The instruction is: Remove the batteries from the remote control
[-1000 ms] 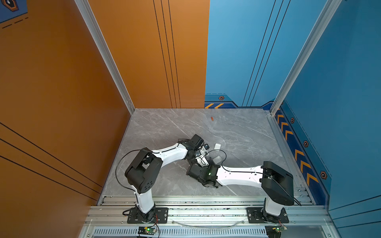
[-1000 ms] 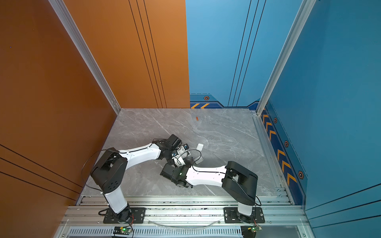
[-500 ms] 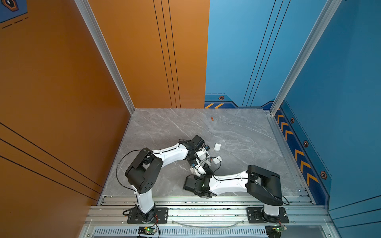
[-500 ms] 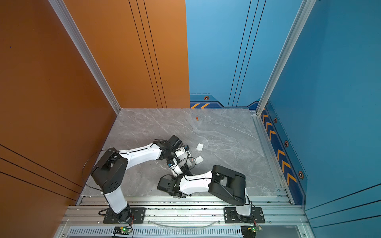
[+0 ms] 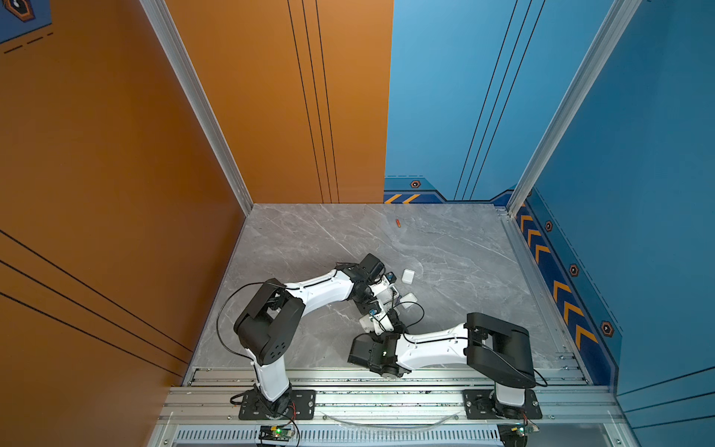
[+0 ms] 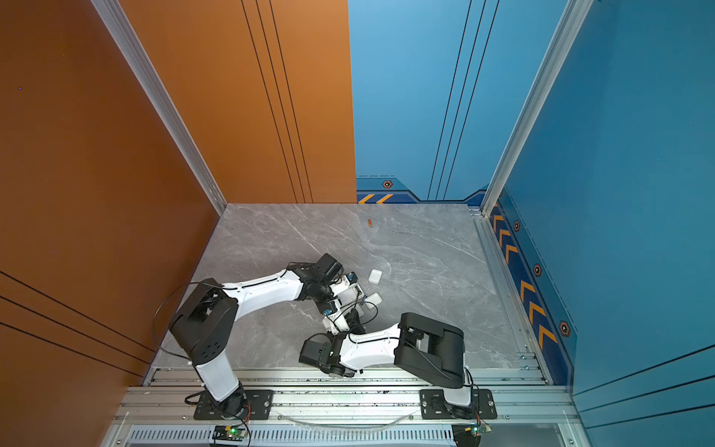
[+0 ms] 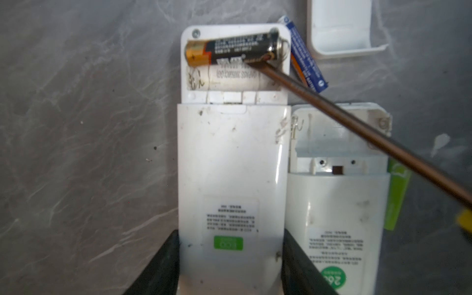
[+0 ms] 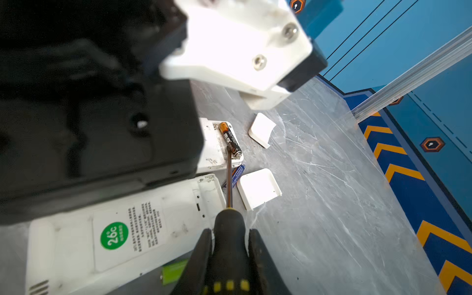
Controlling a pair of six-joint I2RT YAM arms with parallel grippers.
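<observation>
Sitting tilted in remote control (image 7: 231, 178): black battery (image 7: 231, 49), copper end, screwdriver (image 7: 357, 127) touching.

You have two white remotes: the gripped remote (image 7: 231, 166), clamped in your left gripper (image 7: 229, 235), and the second remote (image 7: 337, 204) just beside it. One screwdriver (image 8: 228, 219) sits clamped in your right gripper (image 8: 229, 233). Two white lids lie beyond its tip: the far lid (image 8: 261, 129) and the near lid (image 8: 258, 187). You can make out four batteries: the black-and-gold battery (image 7: 231, 49), the blue battery (image 7: 306, 58), the lime green battery (image 7: 396, 196) and the orange-red battery (image 5: 397, 222), well beyond both grippers.
</observation>
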